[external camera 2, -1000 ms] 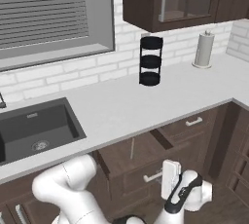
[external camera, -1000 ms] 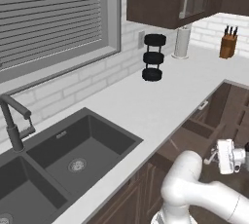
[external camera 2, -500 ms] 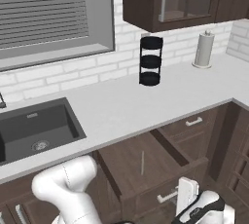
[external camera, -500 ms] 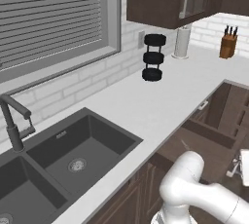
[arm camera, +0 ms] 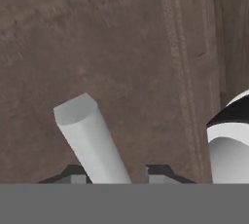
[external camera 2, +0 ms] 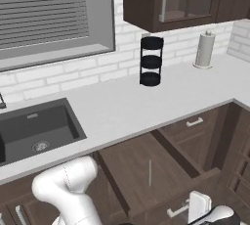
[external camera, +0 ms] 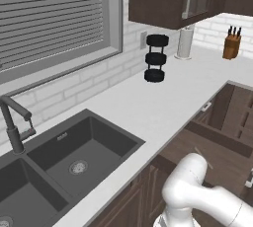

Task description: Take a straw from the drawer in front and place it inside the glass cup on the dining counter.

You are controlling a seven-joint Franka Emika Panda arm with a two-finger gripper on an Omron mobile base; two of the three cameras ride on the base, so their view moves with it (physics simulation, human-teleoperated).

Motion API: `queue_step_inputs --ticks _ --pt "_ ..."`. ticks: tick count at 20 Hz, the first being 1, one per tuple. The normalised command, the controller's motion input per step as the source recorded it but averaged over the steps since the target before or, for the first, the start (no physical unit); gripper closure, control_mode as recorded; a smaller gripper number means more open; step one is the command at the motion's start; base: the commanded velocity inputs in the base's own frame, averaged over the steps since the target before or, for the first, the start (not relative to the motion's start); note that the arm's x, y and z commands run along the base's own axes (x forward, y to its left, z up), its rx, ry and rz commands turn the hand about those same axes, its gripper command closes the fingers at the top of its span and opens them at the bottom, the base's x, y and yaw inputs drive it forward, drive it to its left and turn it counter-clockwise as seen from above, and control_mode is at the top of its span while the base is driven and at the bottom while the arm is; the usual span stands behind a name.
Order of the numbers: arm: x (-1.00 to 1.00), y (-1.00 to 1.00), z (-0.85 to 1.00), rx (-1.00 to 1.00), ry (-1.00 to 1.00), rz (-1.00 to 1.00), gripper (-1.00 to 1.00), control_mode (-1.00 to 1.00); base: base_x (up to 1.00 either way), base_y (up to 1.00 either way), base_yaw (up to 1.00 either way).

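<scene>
Since a second ago the drawer (external camera: 217,158) has slid well out from under the white desk (external camera: 163,105), and your arm has dropped low to the right with it. From the left base you see the drawer's dark floor laid bare beside the sink side of the desk. From the right base, the straw (external camera 2: 150,171) lies flat on that floor, near the middle, well apart from the silver handle (external camera 2: 177,210) at the front. Along the hand, the pincer (arm camera: 115,174) straddles the handle with its jaws partly apart and a gap at one tip, so it looks let go and carries nothing. Back off the handle fully, rise above the front edge, then come straight down with the jaws across the thin straw, not along it.
</scene>
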Motion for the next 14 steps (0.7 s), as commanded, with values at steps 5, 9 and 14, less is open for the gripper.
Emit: queue_step_inputs --ticks 5,9,14 --pt "-0.14 -0.13 -0.11 -0.06 0.02 -0.01 -1.0 -1.0 0.0 0.0 0.0" --pt "-0.49 -0.37 0.06 -0.03 0.0 -0.06 -1.0 -1.0 0.0 0.0 0.0" --pt "-0.27 -0.24 0.62 -0.13 0.0 -0.05 -1.0 -1.0 0.0 0.0 0.0"
